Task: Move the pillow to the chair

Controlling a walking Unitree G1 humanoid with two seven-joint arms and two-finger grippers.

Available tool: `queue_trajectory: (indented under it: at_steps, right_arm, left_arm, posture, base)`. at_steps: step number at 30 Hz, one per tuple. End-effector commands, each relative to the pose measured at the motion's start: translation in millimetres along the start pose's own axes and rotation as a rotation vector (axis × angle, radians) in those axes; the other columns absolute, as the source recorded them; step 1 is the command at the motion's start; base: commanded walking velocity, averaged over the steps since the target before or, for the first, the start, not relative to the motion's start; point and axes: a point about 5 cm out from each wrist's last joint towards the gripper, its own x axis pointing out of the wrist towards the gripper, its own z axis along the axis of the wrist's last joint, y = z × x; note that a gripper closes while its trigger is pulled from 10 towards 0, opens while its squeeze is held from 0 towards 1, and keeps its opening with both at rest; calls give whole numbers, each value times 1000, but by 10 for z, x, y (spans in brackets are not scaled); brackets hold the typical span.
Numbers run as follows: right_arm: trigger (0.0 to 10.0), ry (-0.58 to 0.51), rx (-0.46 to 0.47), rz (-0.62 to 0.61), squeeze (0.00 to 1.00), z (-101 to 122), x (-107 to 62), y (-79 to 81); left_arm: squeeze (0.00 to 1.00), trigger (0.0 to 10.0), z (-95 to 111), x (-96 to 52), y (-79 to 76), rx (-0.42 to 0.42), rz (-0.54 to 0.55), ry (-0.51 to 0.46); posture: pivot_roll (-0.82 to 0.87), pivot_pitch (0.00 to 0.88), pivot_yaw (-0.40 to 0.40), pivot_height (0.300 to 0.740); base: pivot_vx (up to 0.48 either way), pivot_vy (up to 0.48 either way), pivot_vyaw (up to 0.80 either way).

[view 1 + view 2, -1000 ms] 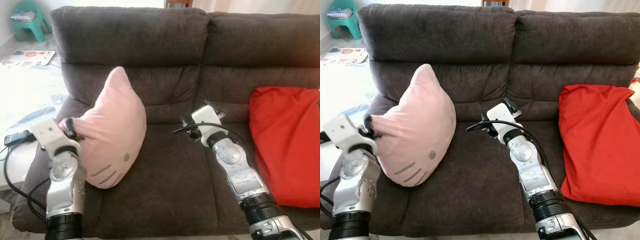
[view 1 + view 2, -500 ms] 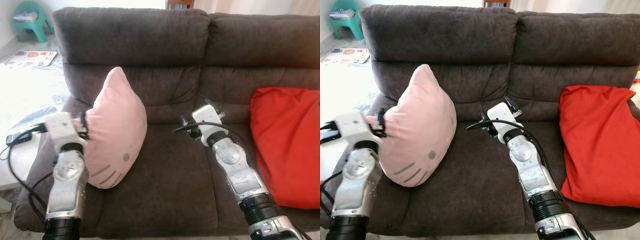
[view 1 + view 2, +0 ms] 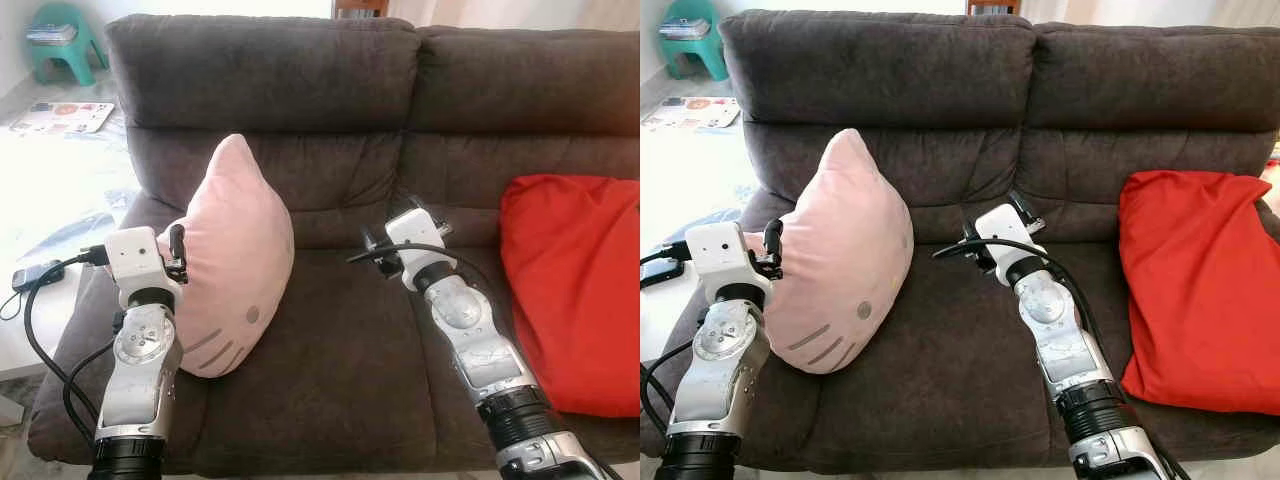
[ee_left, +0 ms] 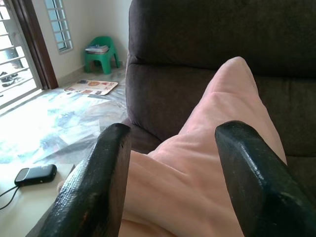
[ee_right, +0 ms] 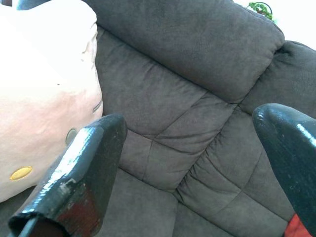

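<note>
— What has changed for us since a second ago?

— Our left gripper (image 4: pixel 168 163) has swung in from the outer side and now faces the pink pillow (image 3: pixel 235 255) squarely; the pillow itself has hardly shifted on the sofa (image 3: pixel 330 330).

— Why does the pillow stand as it does?

— We judge it leans on the sofa back, one pointed corner up, which leaves its near edge free for us to take. In the left wrist view that edge lies between our spread fingers (image 4: pixel 94 182), not yet pinched.

— And the right side?

— Our right gripper (image 5: pixel 192 163) is also spread wide, holding nothing, reaching over the seat with the pillow off to its left and a red cushion (image 3: pixel 575 285) on its other side.

— How do our arms sit?

— Both forearms rise from below, the left wrist upright just beside the pillow, the right angled forward over the seat. We see a green chair by the wall from here.
</note>
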Motion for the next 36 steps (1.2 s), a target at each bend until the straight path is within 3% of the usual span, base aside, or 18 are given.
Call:
queue_trajectory:
  at_steps: [1, 10, 11, 12, 13, 15, 24, 29, 36]
  right_arm:
    - [10000, -2, 13, -10, 0, 2, 6, -22]
    - [10000, -2, 13, -10, 0, 2, 6, -22]
    - [10000, -14, 26, -16, 0, 3, 4, -20]
    - [10000, 41, 219, -120, 0, -360, -215, -54]
    - [10000, 79, 356, -219, 0, -618, -410, -79]
    - [10000, 111, 470, -326, 0, -841, -613, -100]
    - [10000, -11, 442, -293, 0, -590, -440, -101]
    - [10000, 24, 435, -331, 0, -713, -483, -142]
    - [10000, 55, 428, -355, 0, -834, -609, -223]
  left_arm:
    - [0, 10000, 37, -6, 1, 19, -5, -20]
    - [0, 10000, 37, -6, 1, 19, -5, -20]
    - [0, 10000, 14, -36, -37, 68, -45, -21]
    - [0, 10000, -162, -165, -109, 139, -129, -1]
    - [0, 10000, -283, -268, -161, 179, -189, 12]
    - [0, 10000, -384, -367, -218, 204, -244, 22]
    - [0, 10000, -298, -345, -309, 210, -273, -33]
    - [0, 10000, -407, -382, -316, 189, -285, 9]
    - [0, 10000, -493, -439, -130, 160, -202, 60]
  posture:
    - [43, 62, -35, 740]
    - [43, 62, -35, 740]
    - [43, 62, -35, 740]
    - [52, 0, 6, 740]
    - [53, 0, 6, 740]
    - [57, 0, 4, 740]
    - [62, 10, 2, 740]
    - [63, 20, -1, 740]
    - [60, 32, -2, 740]
  base:
    - [0, 0, 0]
    - [0, 0, 0]
    - [0, 0, 0]
    - [0, 0, 0]
    - [0, 0, 0]
    - [0, 0, 0]
    - [0, 0, 0]
    - [0, 0, 0]
    - [0, 0, 0]
